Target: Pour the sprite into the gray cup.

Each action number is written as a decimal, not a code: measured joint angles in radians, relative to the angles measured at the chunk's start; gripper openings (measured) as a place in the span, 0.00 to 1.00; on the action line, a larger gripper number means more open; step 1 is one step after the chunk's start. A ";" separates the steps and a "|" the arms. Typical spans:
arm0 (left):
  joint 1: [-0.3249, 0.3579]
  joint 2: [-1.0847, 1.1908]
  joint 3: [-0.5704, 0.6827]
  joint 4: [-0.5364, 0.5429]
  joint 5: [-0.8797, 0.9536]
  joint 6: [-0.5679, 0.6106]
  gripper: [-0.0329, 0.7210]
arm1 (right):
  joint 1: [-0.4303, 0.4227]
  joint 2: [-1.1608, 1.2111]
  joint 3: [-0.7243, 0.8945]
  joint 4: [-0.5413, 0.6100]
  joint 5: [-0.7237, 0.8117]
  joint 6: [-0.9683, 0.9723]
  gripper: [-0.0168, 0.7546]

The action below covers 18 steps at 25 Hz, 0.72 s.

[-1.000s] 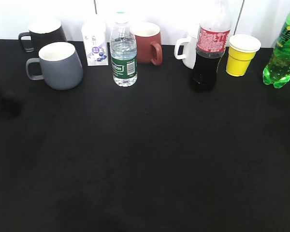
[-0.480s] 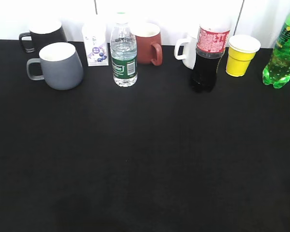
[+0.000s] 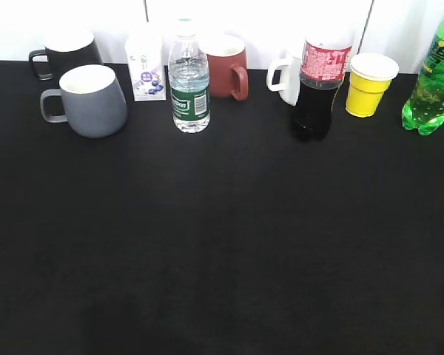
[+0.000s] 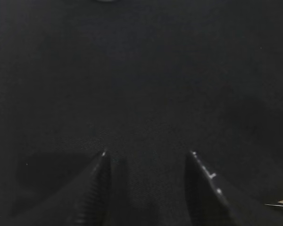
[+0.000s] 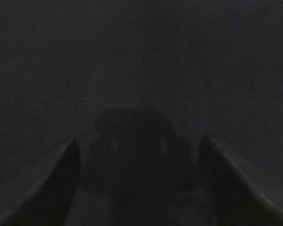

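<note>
The sprite (image 3: pixel 433 81), a bright green bottle with a green-yellow label, stands upright at the far right back of the black table. The gray cup (image 3: pixel 90 100) stands at the back left, handle pointing left, white inside. Neither gripper shows in the exterior view. In the left wrist view my left gripper (image 4: pixel 147 153) is open and empty over bare black cloth. In the right wrist view my right gripper (image 5: pixel 139 141) is open and empty, also over bare black cloth with its shadow below.
Along the back stand a black mug (image 3: pixel 65 50), a small milk carton (image 3: pixel 146 65), a clear water bottle (image 3: pixel 189 80), a brick-red mug (image 3: pixel 226 66), a white mug (image 3: pixel 286 76), a dark cola bottle (image 3: pixel 320 83) and a yellow paper cup (image 3: pixel 370 83).
A dark blurred shape at the left edge of the exterior view one second ago is gone. The objects on the table have not moved.
</note>
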 joint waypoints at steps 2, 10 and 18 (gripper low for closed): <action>0.000 0.000 0.000 0.000 0.000 0.000 0.54 | 0.000 0.000 0.000 0.000 0.000 0.000 0.79; 0.238 -0.066 0.000 -0.002 -0.002 0.000 0.35 | 0.063 -0.152 0.000 0.003 0.001 0.001 0.79; 0.328 -0.232 0.000 -0.002 -0.001 0.000 0.35 | 0.139 -0.240 0.002 0.024 0.003 0.001 0.79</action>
